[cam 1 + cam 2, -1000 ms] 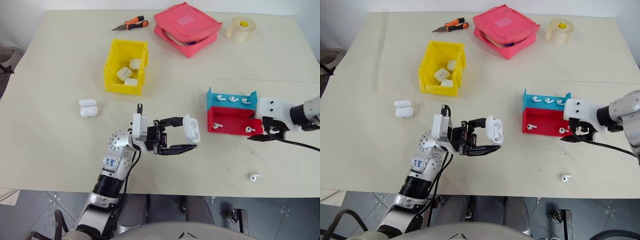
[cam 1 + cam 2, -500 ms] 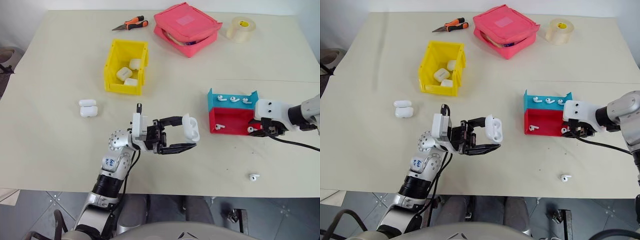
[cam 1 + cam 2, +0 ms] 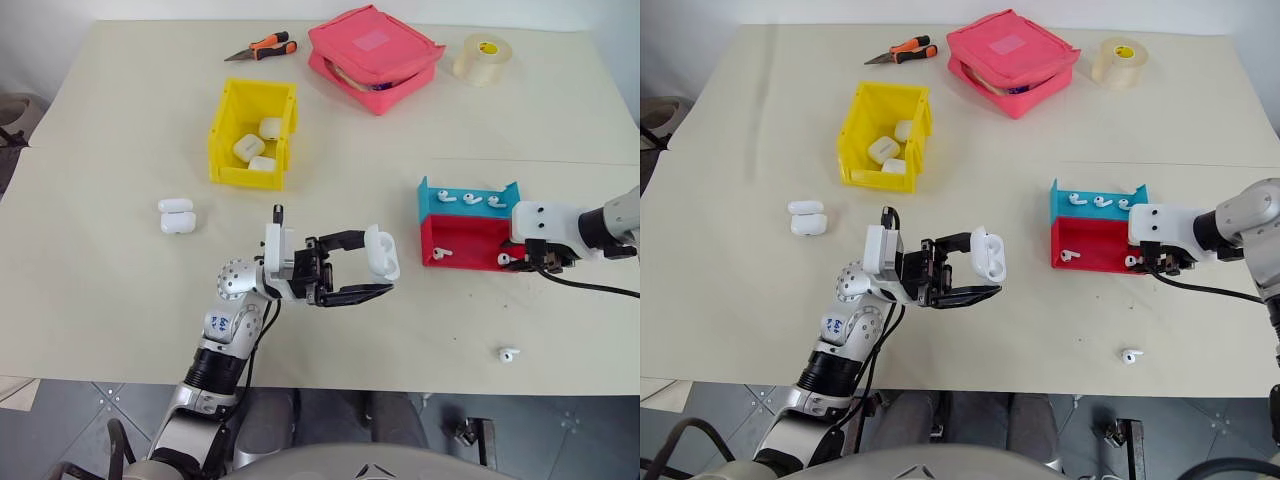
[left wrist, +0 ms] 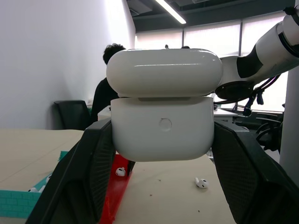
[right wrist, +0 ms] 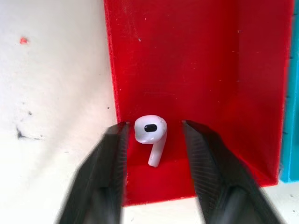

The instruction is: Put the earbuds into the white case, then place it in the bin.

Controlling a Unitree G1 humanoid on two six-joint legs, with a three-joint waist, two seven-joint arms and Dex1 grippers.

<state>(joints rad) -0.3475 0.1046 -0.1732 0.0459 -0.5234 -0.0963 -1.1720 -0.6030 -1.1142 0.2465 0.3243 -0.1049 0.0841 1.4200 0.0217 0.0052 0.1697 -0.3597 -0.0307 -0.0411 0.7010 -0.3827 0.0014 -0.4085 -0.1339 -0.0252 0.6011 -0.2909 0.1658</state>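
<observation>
My left gripper [image 3: 378, 265] is shut on the white case [image 3: 382, 253], holding it above the table's front middle. In the left wrist view the case [image 4: 163, 126] sits between both fingers [image 4: 88, 172] with its lid open. My right gripper [image 3: 528, 262] points down into the right corner of the red-and-blue tray [image 3: 470, 232]. Its fingers [image 5: 112, 158] stand open on either side of one earbud [image 5: 150, 133], not touching it. More earbuds [image 3: 470, 199] lie in the blue part, and one [image 3: 437, 253] in the red part. A loose earbud [image 3: 508, 353] lies near the front edge. The yellow bin [image 3: 225, 130] stands far left, with three cases in it.
One white case lies open left of my left arm. A pink pouch [image 3: 372, 55], orange pliers [image 3: 262, 47] and a tape roll [image 3: 482, 57] sit along the table's far side. A person [image 4: 105, 93] shows in the background.
My right gripper's fingers have narrowed around the earbud in the tray's red part, and the tray has slid slightly to the right. The left arm and the case have stayed still.
</observation>
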